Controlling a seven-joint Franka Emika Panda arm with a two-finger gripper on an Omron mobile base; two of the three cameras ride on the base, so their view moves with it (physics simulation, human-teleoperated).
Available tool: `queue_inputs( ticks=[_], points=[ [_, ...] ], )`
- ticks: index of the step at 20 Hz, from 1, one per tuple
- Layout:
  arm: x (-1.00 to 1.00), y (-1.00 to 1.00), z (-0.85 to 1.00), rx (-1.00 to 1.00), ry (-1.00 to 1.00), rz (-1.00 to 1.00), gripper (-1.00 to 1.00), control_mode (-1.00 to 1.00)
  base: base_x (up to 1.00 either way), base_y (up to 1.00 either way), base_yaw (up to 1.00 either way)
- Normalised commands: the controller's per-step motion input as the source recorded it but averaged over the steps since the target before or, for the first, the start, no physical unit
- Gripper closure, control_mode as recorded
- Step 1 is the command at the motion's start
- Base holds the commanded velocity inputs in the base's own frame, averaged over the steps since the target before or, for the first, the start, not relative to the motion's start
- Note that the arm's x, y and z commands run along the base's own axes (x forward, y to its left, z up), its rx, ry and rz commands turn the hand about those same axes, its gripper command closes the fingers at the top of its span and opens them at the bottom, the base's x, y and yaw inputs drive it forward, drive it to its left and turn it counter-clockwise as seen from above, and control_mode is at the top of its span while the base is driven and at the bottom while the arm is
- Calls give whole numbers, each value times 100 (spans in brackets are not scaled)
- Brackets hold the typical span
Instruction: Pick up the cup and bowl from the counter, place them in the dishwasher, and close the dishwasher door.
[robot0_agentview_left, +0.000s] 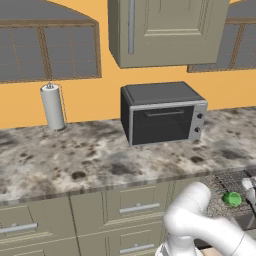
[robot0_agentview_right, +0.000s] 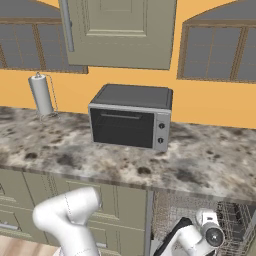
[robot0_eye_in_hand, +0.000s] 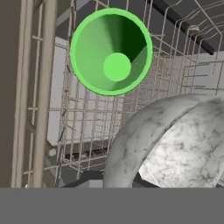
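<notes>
The green cup (robot0_eye_in_hand: 111, 51) stands upright in the grey wire rack (robot0_eye_in_hand: 87, 118) of the dishwasher (robot0_agentview_right: 232, 212), its mouth facing the hand camera. It also shows as a green spot, the cup (robot0_agentview_left: 231, 199), low under the counter (robot0_agentview_left: 100, 155). A grey marbled bowl (robot0_eye_in_hand: 175, 144) sits very close in the hand view, just over the rack and beside the cup. My gripper (robot0_eye_in_hand: 133, 180) is shut on the bowl's rim, with its dark tips barely showing at the bowl's edge. The dishwasher door is out of view.
A black-and-silver toaster oven (robot0_agentview_left: 162, 112) stands on the counter against the orange wall, with a paper towel roll (robot0_agentview_left: 52, 106) to its left. Taupe drawers with silver handles (robot0_agentview_left: 137, 207) sit left of the dishwasher opening. The rack's wire tines rise around the cup.
</notes>
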Motion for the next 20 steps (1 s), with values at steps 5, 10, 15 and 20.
queue_inputs(
  ticks=[5, 10, 15, 20],
  points=[
    [0, -16, -32, 0, 0, 0, -100, -100, 0, 0, 0],
    [0, -14, 14, 0, -3, -1, -100, -100, 0, 0, 0],
    [-8, 0, 1, 0, -1, 0, -100, -100, 0, 0, 0],
    [-65, 0, 6, -9, 0, 2, -100, -100, 0, 0, 0]
  ],
)
